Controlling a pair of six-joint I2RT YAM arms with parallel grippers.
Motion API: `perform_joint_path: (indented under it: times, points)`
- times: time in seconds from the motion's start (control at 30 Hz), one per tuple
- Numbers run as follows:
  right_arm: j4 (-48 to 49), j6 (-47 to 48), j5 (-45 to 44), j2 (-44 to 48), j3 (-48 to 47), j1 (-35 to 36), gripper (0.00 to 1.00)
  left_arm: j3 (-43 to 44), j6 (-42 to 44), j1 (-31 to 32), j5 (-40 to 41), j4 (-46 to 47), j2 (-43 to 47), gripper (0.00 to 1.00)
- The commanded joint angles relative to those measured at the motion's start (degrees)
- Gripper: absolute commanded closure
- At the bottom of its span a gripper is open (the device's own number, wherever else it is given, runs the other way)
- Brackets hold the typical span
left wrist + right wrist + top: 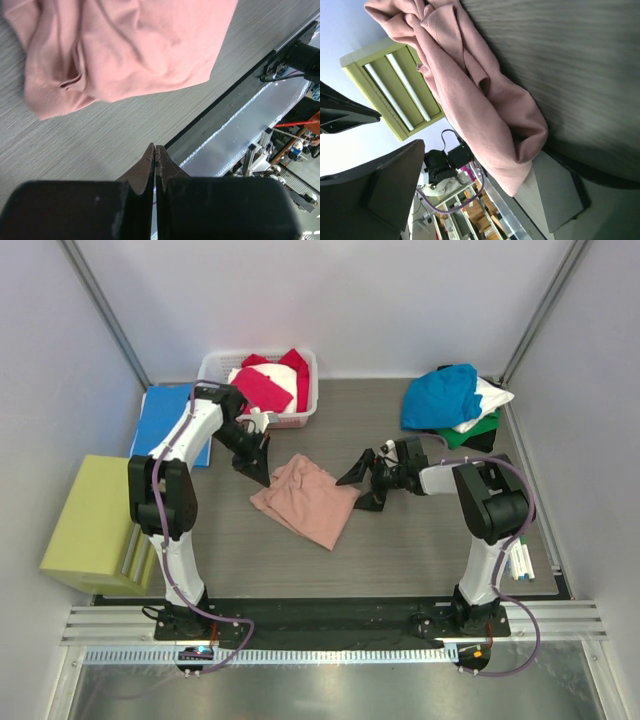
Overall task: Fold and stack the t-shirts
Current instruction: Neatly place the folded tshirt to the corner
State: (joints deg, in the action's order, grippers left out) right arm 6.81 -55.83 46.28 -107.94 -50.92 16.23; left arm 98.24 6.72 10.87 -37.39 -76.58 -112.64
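A dusty-pink t-shirt (305,498) lies crumpled in the middle of the table. My left gripper (258,472) is shut and empty, just off the shirt's back-left edge. In the left wrist view its jaws (155,150) are pressed together with the pink shirt (125,50) ahead of them. My right gripper (362,485) is open at the shirt's right edge. In the right wrist view (479,149) the shirt's edge (485,110) lies between the spread fingers, unclamped. Magenta and white shirts (265,385) sit in a basket. Teal-blue, white, green and black shirts (450,400) are piled at the back right.
The white basket (308,410) stands at the back left. A flat blue folder (165,420) lies left of it. A yellow-green box (95,525) stands at the left table edge. Several pens (520,565) lie by the right arm's base.
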Motion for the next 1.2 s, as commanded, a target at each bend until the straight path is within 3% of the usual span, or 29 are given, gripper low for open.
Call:
perform_joint_path:
  times: [0.0, 0.13, 0.3, 0.4, 0.63, 0.77, 0.83, 0.97, 1.17]
  points:
    - [4.7, 0.1, -9.0, -7.5, 1.3, 3.0, 0.11, 2.7, 0.8, 0.3, -1.2, -6.3, 1.5, 1.00]
    - [6.3, -1.6, -9.4, -9.6, 0.7, 4.5, 0.27, 3.4, 0.9, 0.2, -0.8, -6.8, 1.5, 1.00]
    - [8.1, -3.0, -11.2, -10.6, 1.6, 7.7, 0.40, 3.1, 1.1, 0.2, -0.7, -6.7, 1.9, 1.00]
    - [8.6, -3.5, -11.4, -12.6, 0.0, 9.2, 0.53, 2.9, 1.2, 0.2, -0.7, -6.8, 1.6, 1.00]
    - [8.0, -3.8, -11.7, -14.0, -3.5, 10.3, 0.99, 1.9, 1.8, 0.2, 0.6, -6.8, 2.5, 1.00]
    - [4.2, -0.7, -12.4, -11.0, -7.2, 10.0, 0.99, 1.7, 2.1, 0.1, 0.5, -6.9, 2.8, 1.00]
    - [-2.8, 1.9, -13.7, -8.7, -12.5, 9.2, 0.99, 1.5, 2.2, 0.1, 0.3, -6.8, 2.9, 1.00]
    - [-17.3, 8.5, -16.9, -3.1, -25.1, 2.3, 0.99, 0.9, 2.2, 0.2, 0.2, -6.7, 3.0, 1.00]
    - [-32.4, 14.2, -16.0, -4.8, -45.7, -8.7, 0.99, 0.7, 2.2, 0.1, -0.1, -6.6, 4.0, 1.00]
